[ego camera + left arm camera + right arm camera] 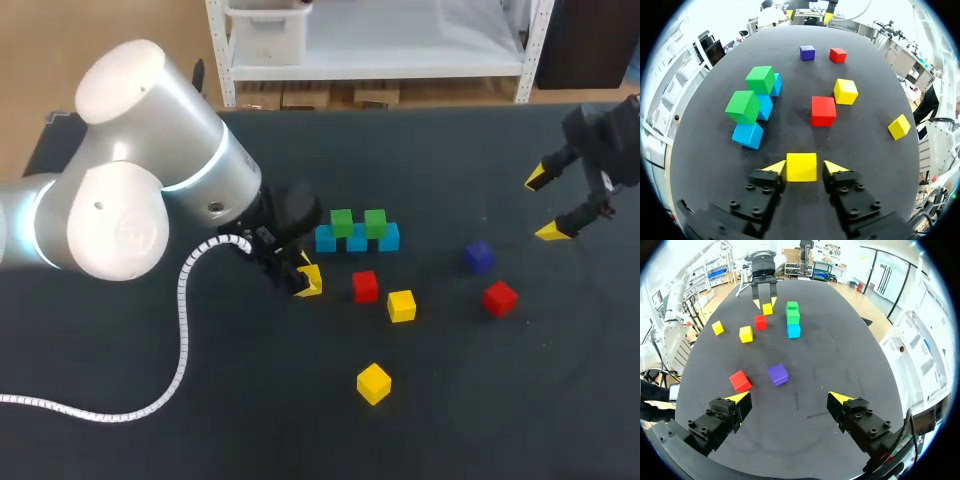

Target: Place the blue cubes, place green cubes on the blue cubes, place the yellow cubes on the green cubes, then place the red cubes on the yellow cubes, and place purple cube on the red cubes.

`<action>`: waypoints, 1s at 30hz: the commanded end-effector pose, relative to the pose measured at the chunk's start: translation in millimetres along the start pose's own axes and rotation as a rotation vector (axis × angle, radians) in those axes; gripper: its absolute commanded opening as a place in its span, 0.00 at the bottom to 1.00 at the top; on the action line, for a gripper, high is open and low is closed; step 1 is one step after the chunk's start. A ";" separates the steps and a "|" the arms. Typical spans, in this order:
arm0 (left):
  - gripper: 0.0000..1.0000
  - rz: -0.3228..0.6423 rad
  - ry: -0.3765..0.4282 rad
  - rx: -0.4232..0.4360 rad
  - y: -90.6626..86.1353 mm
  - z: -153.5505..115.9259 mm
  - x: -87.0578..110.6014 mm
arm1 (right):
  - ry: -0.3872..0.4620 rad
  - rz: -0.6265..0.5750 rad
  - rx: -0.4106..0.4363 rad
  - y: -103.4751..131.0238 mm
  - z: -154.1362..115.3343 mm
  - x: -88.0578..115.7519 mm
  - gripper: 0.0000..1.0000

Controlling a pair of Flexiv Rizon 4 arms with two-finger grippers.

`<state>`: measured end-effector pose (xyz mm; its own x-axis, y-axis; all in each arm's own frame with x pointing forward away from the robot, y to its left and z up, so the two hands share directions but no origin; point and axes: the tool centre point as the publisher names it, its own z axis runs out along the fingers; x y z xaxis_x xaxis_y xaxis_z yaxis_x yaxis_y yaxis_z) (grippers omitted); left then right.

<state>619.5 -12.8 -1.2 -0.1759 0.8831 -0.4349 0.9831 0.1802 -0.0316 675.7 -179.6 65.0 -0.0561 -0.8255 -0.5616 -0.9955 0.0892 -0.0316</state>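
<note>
L gripper (804, 168) brackets a yellow cube (801, 164) near the blue-green stack (746, 107), not quite clamped; R gripper (790, 398) wide open, empty. Likely yellow-layer step: next needs closing, then lifting onto stack.

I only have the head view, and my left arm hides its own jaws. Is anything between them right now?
Observer: Yes. The left wrist view shows a yellow cube sitting squarely between the left jaws.
Operator: Are they clamped on it?
Observer: Not that I can see. One fingertip meets the cube's side, but a thin gap shows at the other, so the left jaws read as open.
</note>
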 end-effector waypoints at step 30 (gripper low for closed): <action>0.00 0.074 -0.011 0.008 5.7 -104.0 -51.2 | -0.002 -0.001 0.000 -0.2 0.1 0.3 1.00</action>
<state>617.7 -5.2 110.4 -0.1073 0.8821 -0.4587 0.9922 0.1241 0.0066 675.7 -179.6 65.0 -0.0562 -0.8255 -0.5616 -0.9955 0.0892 -0.0316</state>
